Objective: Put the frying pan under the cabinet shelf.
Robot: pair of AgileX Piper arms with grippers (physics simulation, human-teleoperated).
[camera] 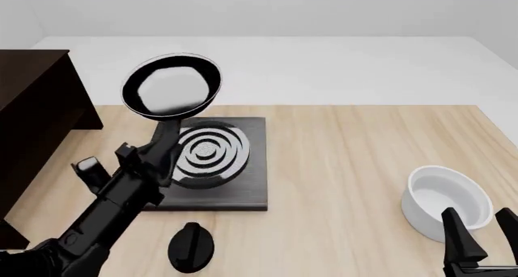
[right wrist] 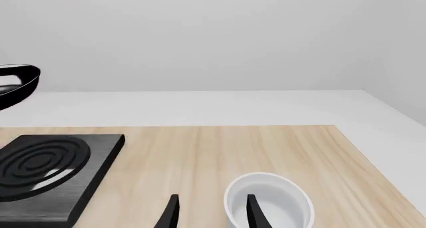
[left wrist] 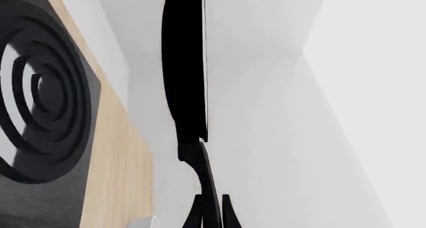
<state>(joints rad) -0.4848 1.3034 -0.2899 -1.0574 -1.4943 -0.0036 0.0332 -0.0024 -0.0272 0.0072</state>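
Your left end effector (camera: 159,145) is clamped on the frying pan (camera: 171,85) handle, lifted above the stove plate (camera: 242,189). Placement under the cabinet shelf (camera: 36,116) remains. Right end effector (camera: 479,230) sits apart, idle.

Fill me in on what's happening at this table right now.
The left gripper holds the frying pan by its handle, lifted clear above the stove plate. The dark cabinet shelf stands to the left, and the pan is not yet under it. The right gripper is open and idle beside the white bowl. A small black knob-like piece lies on the wooden table in front of the stove plate.
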